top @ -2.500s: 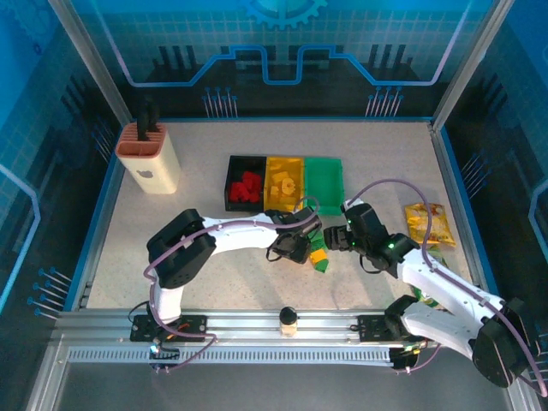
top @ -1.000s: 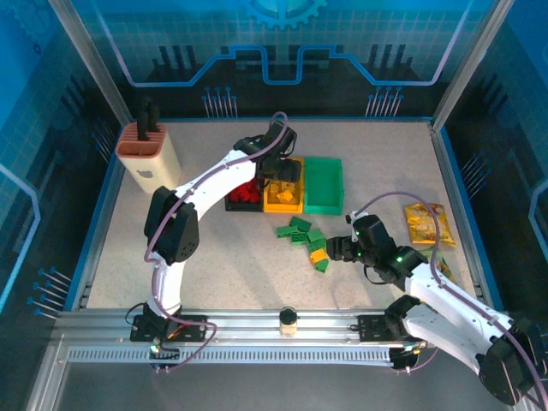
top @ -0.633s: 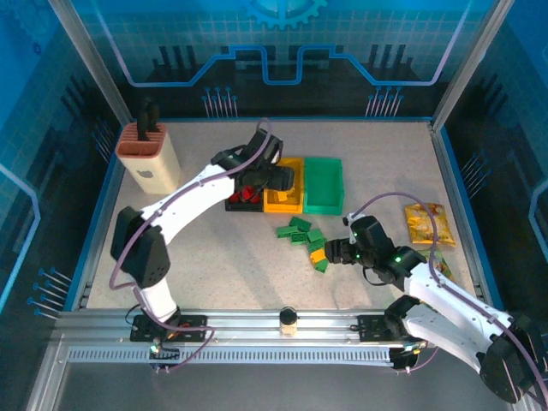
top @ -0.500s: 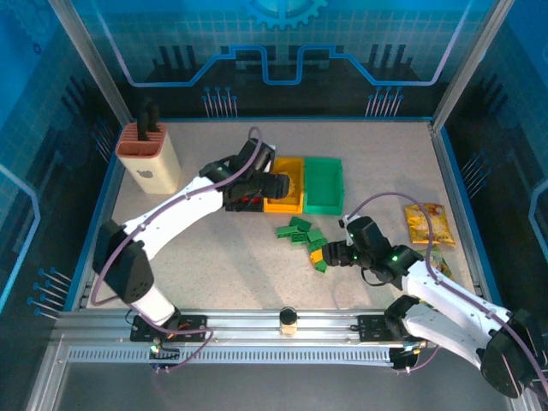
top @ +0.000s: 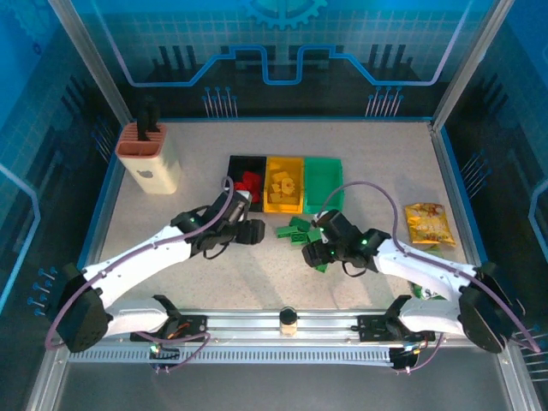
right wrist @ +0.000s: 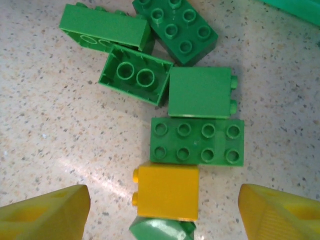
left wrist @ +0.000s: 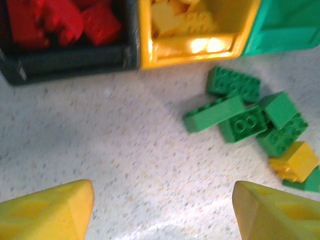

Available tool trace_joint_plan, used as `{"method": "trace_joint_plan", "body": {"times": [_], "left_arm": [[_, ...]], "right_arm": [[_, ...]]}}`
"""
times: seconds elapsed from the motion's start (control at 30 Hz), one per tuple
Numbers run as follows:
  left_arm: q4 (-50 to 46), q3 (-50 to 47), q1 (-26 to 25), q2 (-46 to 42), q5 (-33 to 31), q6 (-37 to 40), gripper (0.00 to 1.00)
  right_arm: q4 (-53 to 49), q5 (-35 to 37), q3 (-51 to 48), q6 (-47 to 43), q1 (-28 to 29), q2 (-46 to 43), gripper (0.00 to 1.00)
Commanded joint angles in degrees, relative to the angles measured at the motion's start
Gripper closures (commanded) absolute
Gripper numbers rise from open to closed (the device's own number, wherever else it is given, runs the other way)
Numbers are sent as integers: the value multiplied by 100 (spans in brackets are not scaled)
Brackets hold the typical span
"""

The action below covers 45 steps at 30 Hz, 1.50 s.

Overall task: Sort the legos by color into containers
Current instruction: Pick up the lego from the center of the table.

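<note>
Left gripper (left wrist: 160,210) hangs wide and empty over the counter (left wrist: 100,150), the black bin (left wrist: 70,62), yellow bin (left wrist: 190,47) and green bin (left wrist: 285,37) ahead of it. Right gripper (right wrist: 162,212), also wide and empty, has green legos (right wrist: 197,141) just ahead and one yellow lego (right wrist: 167,192) between its fingers

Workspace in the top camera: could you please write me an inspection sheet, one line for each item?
Surface: speckled table top.
Job's things: black bin holds red legos; yellow bin holds yellow legos; green bin beside it; green legos and one yellow brick loose before the bins.
Clutter: knife block far left; snack bag right.
Grippers: left gripper open over bare table; right gripper open above the yellow brick.
Cables: purple cable arches off the right arm.
Surroundings: blue panel walls; aluminium rail at near edge.
</note>
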Motion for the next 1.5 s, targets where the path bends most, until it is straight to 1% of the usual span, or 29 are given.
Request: {"method": "trace_joint_plan", "body": {"times": [0.0,0.17,0.27,0.4,0.53,0.7,0.83,1.2,1.3,1.4,1.47], "left_arm": [[101,-353,-67,-417,-131,-335,26],[84,-732,-113,-813,-132,-527,27],[66,-866,-149,-944,-144,-616,27],[2,-972,-179,-1094,-212,-646,27],[-45,-1039,-190,-1199,-277,-642,27],[34,-1091,-187,-1195,-273,-633,27],[101,-1070,-187,-1098,-230,-646,27],[200,-1021,-187,-980,-221,-619,27],[234,-1021,-195,-932,-188,-621,28],[243,-982,-187,-918,-193,-616,28],[233,-961,-191,-920,-214,-594,28]], "right_arm": [[-134,397,372,-32,37,418,21],[-234,695,972,-263,-71,1193,21],[-302,696,1375,-375,-307,1665,23],[-309,511,1672,-498,-574,2147,30],[-310,330,1810,-560,-650,2462,39],[-238,187,1756,-500,-650,2608,41],[-222,49,1685,-435,-641,2577,40],[-93,140,1241,-95,-557,2267,43],[-87,110,1241,-80,-538,2258,48],[-121,175,1298,-108,-489,2156,59],[-158,232,1391,-149,-473,2046,64]]}}
